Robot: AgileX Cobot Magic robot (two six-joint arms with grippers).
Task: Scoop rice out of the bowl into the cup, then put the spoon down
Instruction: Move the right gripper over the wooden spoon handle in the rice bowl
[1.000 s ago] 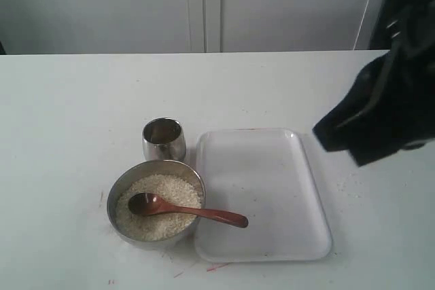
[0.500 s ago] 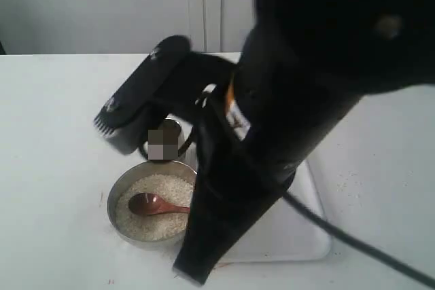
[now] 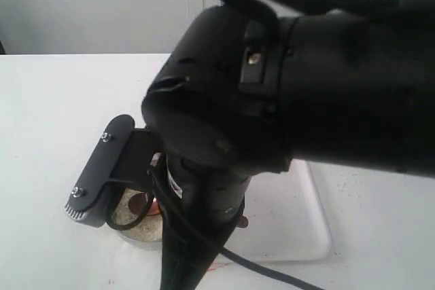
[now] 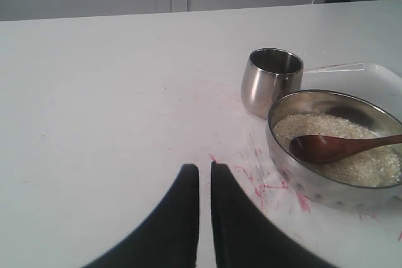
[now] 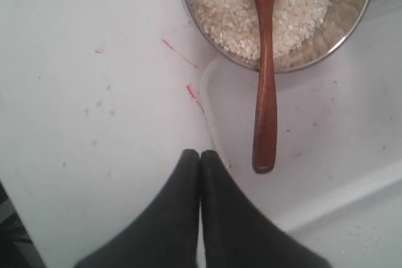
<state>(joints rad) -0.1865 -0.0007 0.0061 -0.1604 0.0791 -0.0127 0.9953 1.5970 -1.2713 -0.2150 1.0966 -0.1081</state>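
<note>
The steel bowl [image 4: 326, 187] holds white rice [image 4: 364, 166], and the dark wooden spoon [image 4: 339, 147] lies with its scoop on the grains. The spoon's handle [image 5: 266, 92] runs out over the bowl rim [image 5: 207, 29] above the white tray [image 5: 326, 155]. The empty steel cup [image 4: 271, 81] stands just beside the bowl. My right gripper [image 5: 200, 154] is shut and empty, hovering over the tray edge a short way from the handle's end. My left gripper [image 4: 205, 167] is shut apart from a thin slit, empty, over bare table short of the bowl. In the exterior view my right arm hides the cup and most of the bowl [image 3: 136, 230].
The white tray [image 3: 316, 229] lies next to the bowl on the white table [image 4: 94, 92]. Red marks [image 4: 270, 183] streak the table near the bowl. My right arm [image 3: 285, 100] fills the middle of the exterior view. A pale wall stands behind the table.
My right arm has swung in from the right edge across the tray to the bowl, now blocking most of the exterior view. Bowl, cup and spoon have not moved.
</note>
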